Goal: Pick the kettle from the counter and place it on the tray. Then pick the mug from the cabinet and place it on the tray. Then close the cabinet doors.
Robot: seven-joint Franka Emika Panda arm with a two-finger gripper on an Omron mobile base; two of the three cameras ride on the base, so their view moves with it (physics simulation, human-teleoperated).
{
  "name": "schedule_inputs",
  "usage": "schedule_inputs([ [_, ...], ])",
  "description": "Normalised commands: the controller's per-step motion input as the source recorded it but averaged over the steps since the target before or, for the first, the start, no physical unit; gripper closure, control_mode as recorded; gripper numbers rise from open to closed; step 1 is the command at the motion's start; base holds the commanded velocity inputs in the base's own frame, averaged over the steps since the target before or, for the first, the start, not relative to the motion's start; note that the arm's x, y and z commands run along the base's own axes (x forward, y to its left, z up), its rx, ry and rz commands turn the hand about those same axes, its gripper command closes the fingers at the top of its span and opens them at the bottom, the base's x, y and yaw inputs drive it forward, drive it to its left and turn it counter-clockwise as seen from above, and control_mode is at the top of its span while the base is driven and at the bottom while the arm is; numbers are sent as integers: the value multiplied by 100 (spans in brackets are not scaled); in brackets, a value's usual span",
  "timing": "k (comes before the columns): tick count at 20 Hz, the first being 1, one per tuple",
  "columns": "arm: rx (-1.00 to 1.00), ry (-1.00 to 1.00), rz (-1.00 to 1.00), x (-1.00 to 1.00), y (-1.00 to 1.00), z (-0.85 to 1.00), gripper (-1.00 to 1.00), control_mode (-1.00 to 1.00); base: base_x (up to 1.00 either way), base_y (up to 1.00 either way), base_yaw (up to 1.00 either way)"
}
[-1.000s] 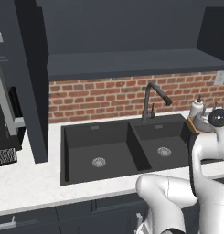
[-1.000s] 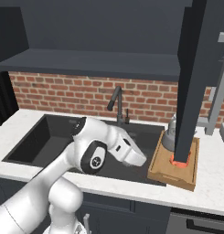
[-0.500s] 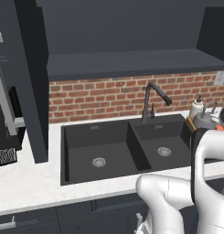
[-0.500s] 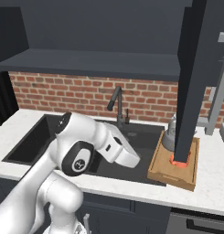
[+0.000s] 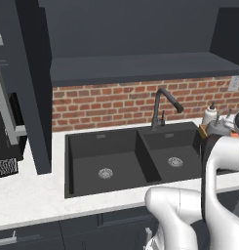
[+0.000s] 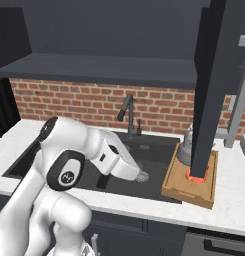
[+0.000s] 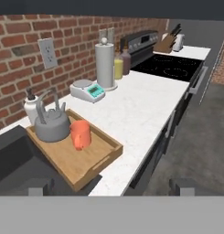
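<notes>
The kettle [image 7: 51, 124] and the orange mug [image 7: 80, 134] both sit on the wooden tray [image 7: 102, 157], side by side, ahead of and below the gripper [image 7: 111, 186] and to the left of its line of sight; so both placements look done, and what seems left is the two open cabinet doors, one on the left and one on the right hanging in front of the tray. The gripper is spread wide and empty, well apart from the tray. The arm is folded low over the sink [image 6: 155, 162], forearm reaching towards the tray.
</notes>
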Motion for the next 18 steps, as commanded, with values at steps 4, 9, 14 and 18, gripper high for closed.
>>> schedule_inputs([
  [4,0,0,0,-28,30,24,-100,-100,0,0,0],
  [9,0,-1,1,-27,23,15,-100,-100,0,0,0],
  [14,0,-3,2,-31,10,14,-100,-100,0,0,0],
  [18,0,-7,1,-37,0,16,-100,-100,0,0,0],
])
